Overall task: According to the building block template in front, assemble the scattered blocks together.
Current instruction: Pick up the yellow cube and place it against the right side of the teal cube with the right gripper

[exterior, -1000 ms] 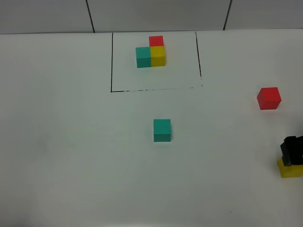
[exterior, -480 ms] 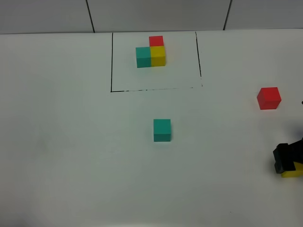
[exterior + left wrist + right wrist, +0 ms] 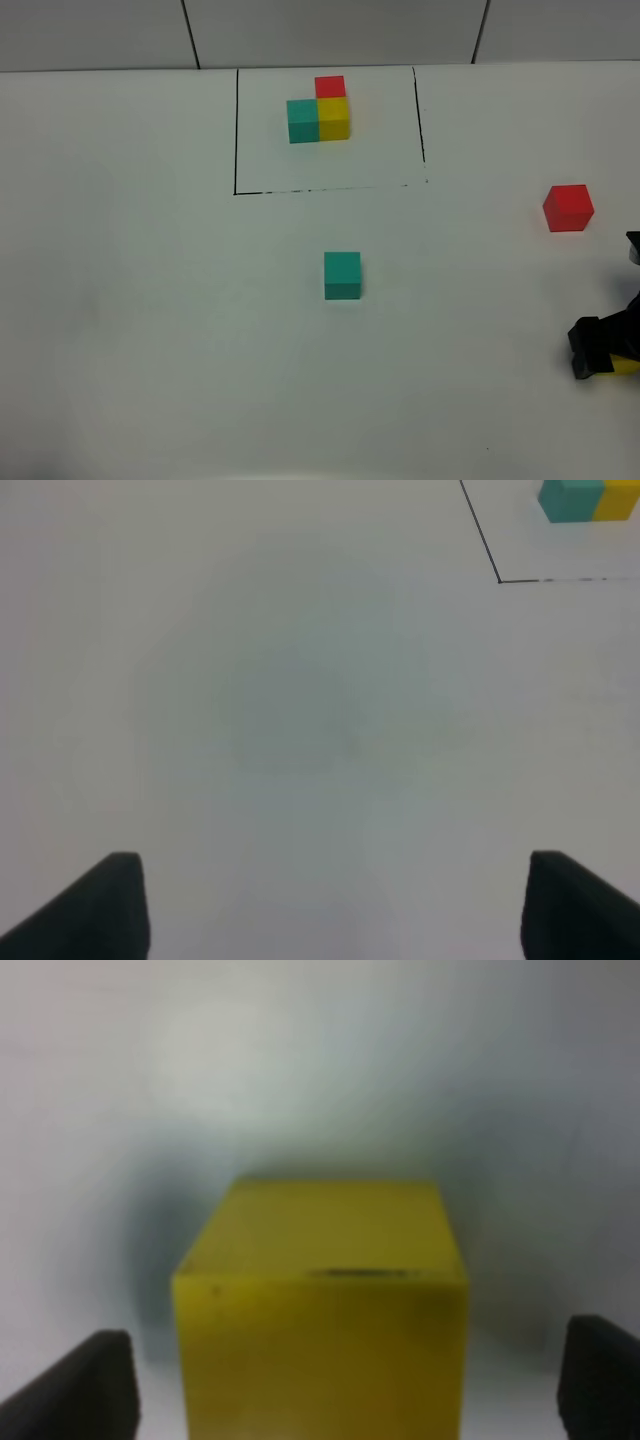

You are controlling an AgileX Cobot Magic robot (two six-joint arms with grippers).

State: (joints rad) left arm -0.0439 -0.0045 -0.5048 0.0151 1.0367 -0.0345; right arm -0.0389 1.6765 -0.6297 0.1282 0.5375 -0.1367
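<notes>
The building block template (image 3: 319,113) is seen at the far middle of the white table (image 3: 150,300), inside a thin black outline (image 3: 236,130) drawn as a rectangle. It is formed of three matte cubes joined in an L: teal and yellow are set side by side in a row running across the table, and red is placed behind the yellow, so the short leg is pointed toward the far edge. No long axis is given by the single cubes, as all sides are equal.

The scattered blocks are kept well apart from one another. The teal cube (image 3: 342,275) is found near the middle of the table, in front of the outline, with its faces squared to the frame. The red cube (image 3: 568,208) is placed far to the right. The yellow cube (image 3: 628,366) is seen at the right edge, nearer than the red one, plain and sharp-edged with a small dark mark on its top edge.

The right gripper (image 3: 335,1385) is lowered around the yellow cube, its black fingers spread on either side with gaps left, so nothing is pinched. The left gripper (image 3: 335,910) is held above bare table, jaws spread wide
</notes>
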